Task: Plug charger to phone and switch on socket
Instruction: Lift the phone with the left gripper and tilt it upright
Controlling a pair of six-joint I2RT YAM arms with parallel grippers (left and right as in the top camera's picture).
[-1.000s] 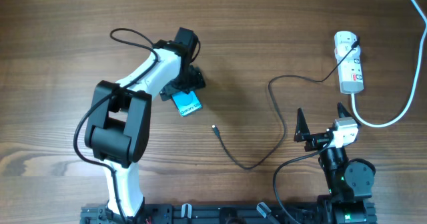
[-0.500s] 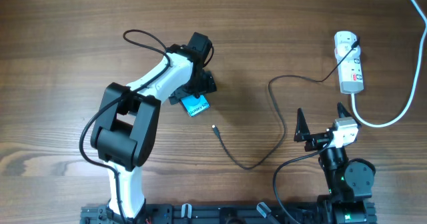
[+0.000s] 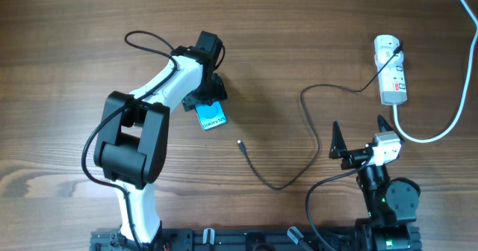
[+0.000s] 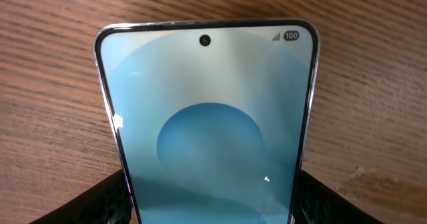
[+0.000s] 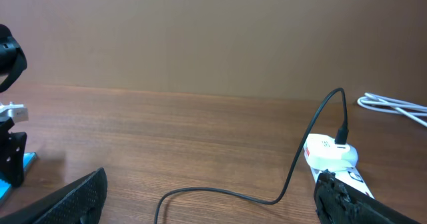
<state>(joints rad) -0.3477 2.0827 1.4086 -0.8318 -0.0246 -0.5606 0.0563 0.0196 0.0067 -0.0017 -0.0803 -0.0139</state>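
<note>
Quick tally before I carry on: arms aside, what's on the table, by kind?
phone: 1
charger cable: 1
power strip: 1
Total: 3

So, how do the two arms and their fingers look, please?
Left arm: white links, chunky black joints, a black cable looping beside it. Right arm: mostly black, with a white block behind black, pointed fingers. Left fingers are black too.
</note>
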